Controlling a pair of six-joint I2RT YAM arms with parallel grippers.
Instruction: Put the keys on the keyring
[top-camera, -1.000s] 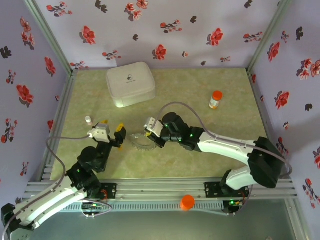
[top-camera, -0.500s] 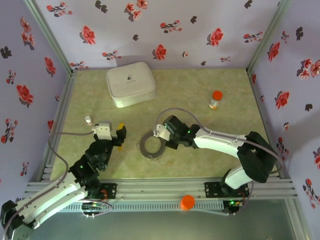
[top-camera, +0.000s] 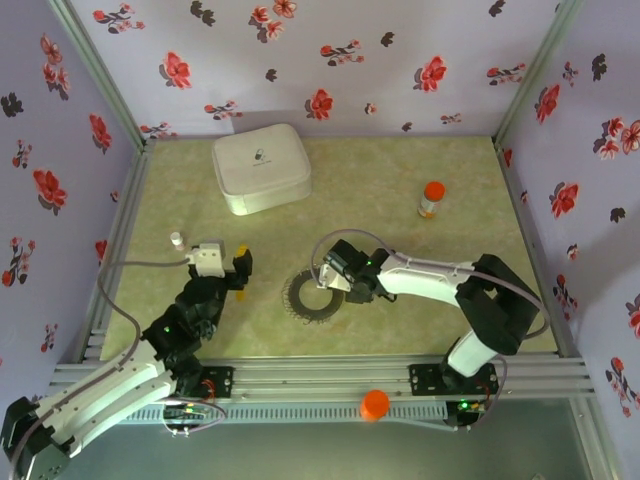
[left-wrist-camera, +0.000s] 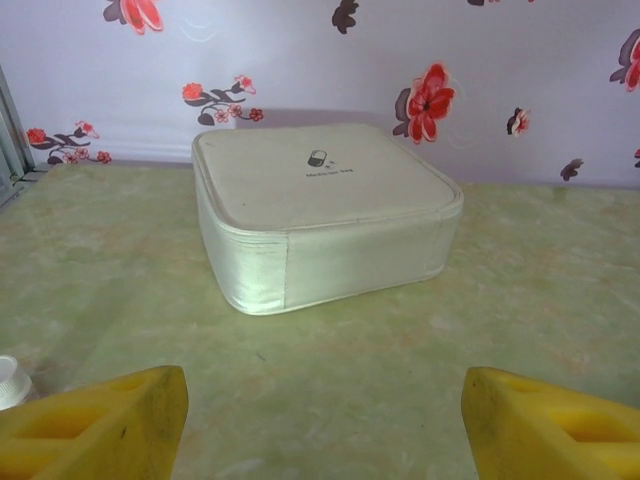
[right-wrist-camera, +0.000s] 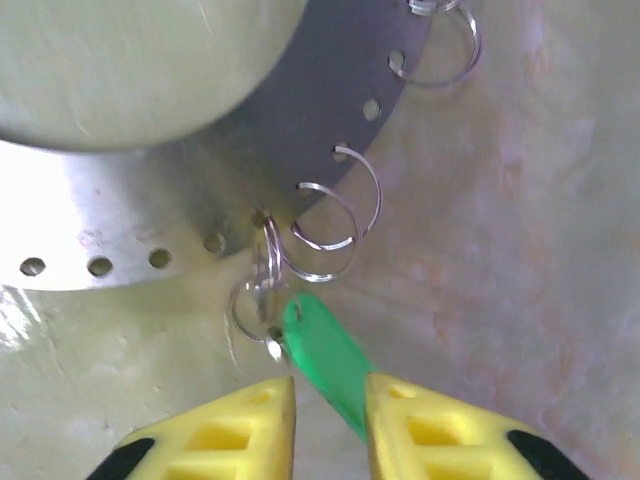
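Left arm (top-camera: 110, 395): white shell links, black joint housings, small green indicator lights.
Right arm (top-camera: 430, 283): the same white shells, bulky black elbow and shoulder joints, green lights near the wrist.
Cable (top-camera: 140, 265): thin and grey, one looping from each wrist.
Wrist block (top-camera: 207, 258): small white housing.
Left gripper (left-wrist-camera: 320, 430): yellow fingers with moulded recesses.
Right gripper (right-wrist-camera: 330, 425): yellow recessed fingers with black patches at the outer edges.
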